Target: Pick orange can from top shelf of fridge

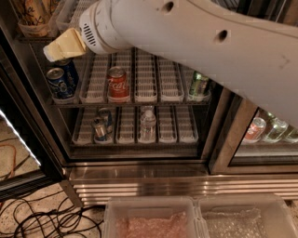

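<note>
Gripper [52, 51]: cream, wedge-shaped, smooth plastic look, on a ribbed white wrist. It sits at the upper left of the open fridge [135, 160], tip pointing left and slightly down, crossing in front of the blue cans [60, 81]. You cannot tell from this angle whether it is open or closed. No can shows in its grasp.

Orange can [33, 14]: far left of the top shelf [70, 9], above and left of the gripper tip and apart from it. Orange-gold body with dark and pale patterning, cropped by the frame edge. It appears to stand in a clear-walled holder, though that is hard to confirm.

Why this pose, as a judgement: the arm comes in from the right and spans the whole doorway, so your tip lands at the left column, where the target stands. It reads as an approach one shelf level low. You likely need to raise the tip before closing in.

Materials: dark wire racks and long white slotted trays that keep the cans in lanes. A red cola can [117, 83] and a green can [199, 83] share the blue cans' shelf; neither is your target. A clear water bottle [147, 123] stands below.
</note>
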`<state>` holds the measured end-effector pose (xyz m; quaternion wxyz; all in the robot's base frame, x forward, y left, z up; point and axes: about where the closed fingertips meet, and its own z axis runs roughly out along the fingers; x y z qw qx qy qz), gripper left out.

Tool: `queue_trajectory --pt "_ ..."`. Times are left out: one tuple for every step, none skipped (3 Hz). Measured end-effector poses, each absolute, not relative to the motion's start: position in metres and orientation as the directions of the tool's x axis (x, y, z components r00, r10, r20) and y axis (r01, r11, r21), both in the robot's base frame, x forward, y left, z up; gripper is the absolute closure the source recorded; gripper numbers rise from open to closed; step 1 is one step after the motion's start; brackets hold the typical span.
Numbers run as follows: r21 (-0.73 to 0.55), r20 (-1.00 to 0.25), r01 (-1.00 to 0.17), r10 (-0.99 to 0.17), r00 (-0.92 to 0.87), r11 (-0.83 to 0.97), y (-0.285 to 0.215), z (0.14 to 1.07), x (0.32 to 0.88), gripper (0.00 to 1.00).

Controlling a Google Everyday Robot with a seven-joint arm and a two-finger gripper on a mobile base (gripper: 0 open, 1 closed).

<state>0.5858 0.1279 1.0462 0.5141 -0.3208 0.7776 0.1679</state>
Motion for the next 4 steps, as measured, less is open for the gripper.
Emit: queue_trajectory --pt "-0.07 -0.928 -0.663 -0.293 -0.231 0.745 0.143 1.05 0.599 0.0" --pt "-0.086 -0.96 -0.655 -0.239 -0.148 0.75 0.201 1.061 0.644 0.0" --pt "-0.102 -0.96 -0.654 -0.246 -0.132 0.75 0.203 1.064 0.643 0.0" --pt "-0.101 -0.972 -0.661 -0.215 -0.093 0.743 0.212 1.068 0.651 0.0"
